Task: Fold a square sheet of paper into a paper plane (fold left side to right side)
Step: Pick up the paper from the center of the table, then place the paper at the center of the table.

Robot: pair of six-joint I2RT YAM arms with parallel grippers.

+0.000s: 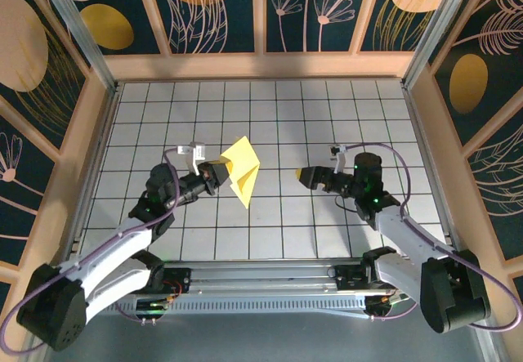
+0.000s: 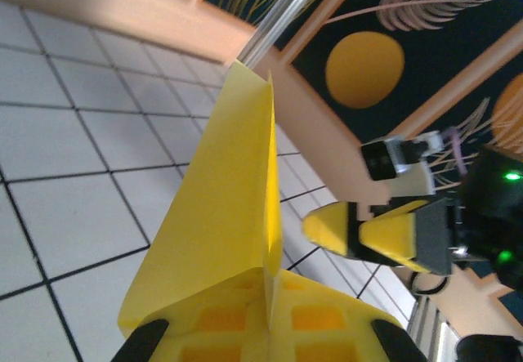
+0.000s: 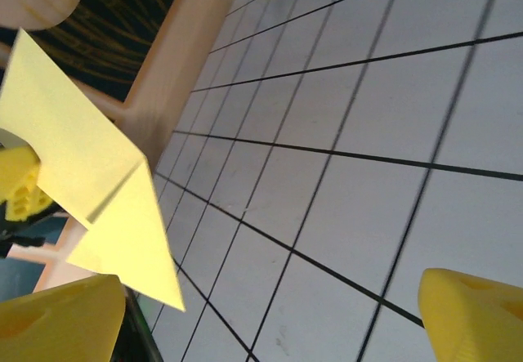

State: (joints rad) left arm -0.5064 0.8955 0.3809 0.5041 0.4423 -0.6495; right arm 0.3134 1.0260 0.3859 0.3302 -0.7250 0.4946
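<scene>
Paper [image 1: 242,171]: folded, held above the bench [image 1: 327,109], just 9 o'clock of its centre.
Left jaws: pinching the paper's 9 o'clock edge.
Right jaws: spread, empty, at 3 o'clock of the paper, apart from it.
Handling: light, thin and floppy, crumples easily; probably best taken gently along a creased edge.

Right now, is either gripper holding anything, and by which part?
The left gripper is shut on the folded bright yellow paper sheet, pinching the end facing that arm, at the crease. The right gripper is open, holding nothing.
</scene>
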